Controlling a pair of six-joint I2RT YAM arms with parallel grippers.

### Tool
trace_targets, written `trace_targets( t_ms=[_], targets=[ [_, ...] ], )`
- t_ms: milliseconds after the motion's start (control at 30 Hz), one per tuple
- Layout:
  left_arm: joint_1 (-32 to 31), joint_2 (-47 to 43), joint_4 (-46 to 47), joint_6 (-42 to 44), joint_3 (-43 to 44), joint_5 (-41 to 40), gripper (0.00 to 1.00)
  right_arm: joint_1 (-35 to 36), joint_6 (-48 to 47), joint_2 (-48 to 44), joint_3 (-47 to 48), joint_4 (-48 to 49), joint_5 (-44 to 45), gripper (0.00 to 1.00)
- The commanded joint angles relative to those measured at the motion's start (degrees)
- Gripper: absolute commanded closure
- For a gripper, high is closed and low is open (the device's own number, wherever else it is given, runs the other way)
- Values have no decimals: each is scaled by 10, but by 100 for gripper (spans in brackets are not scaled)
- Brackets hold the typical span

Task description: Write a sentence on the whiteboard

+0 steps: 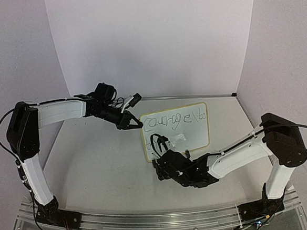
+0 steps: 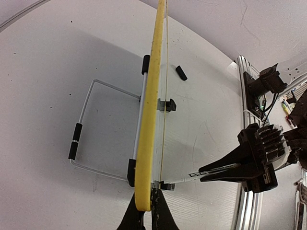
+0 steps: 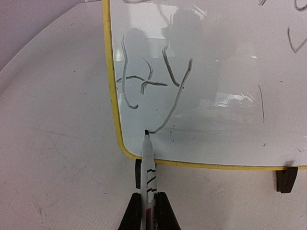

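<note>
The whiteboard [image 1: 189, 133] stands upright on the table, its yellow rim [image 2: 149, 96] edge-on in the left wrist view. My left gripper [image 1: 138, 124] [image 2: 146, 211] is shut on the board's upper left corner. The sentence [image 1: 172, 120] has a top line of dark script, and below it a few strokes [image 3: 153, 81] like "try". My right gripper [image 1: 164, 157] [image 3: 148, 203] is shut on a white marker [image 3: 147, 163]. Its black tip touches the glossy board [image 3: 216, 110] near the lower left corner, at the end of the last stroke. The left wrist view also shows the right gripper [image 2: 211, 172] with the marker.
A wire easel stand [image 2: 86, 124] props the board from behind. A small black cap [image 2: 181, 73] lies on the table in front of the board. Black clip feet [image 3: 286, 179] hold its lower rim. An aluminium rail [image 1: 150, 220] runs along the near edge.
</note>
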Motion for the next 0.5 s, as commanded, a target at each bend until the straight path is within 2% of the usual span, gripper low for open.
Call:
trace_targets(
  t_ms=[0, 233, 467],
  targets=[
    [1, -12, 2, 43, 0, -57, 100, 1, -18, -55, -10, 29, -13, 100],
    [1, -12, 1, 44, -1, -59, 100, -4, -45, -111, -33, 29, -39, 100],
    [1, -13, 0, 44, 0, -59, 100, -55, -66, -161, -86, 57, -126, 100]
  ],
)
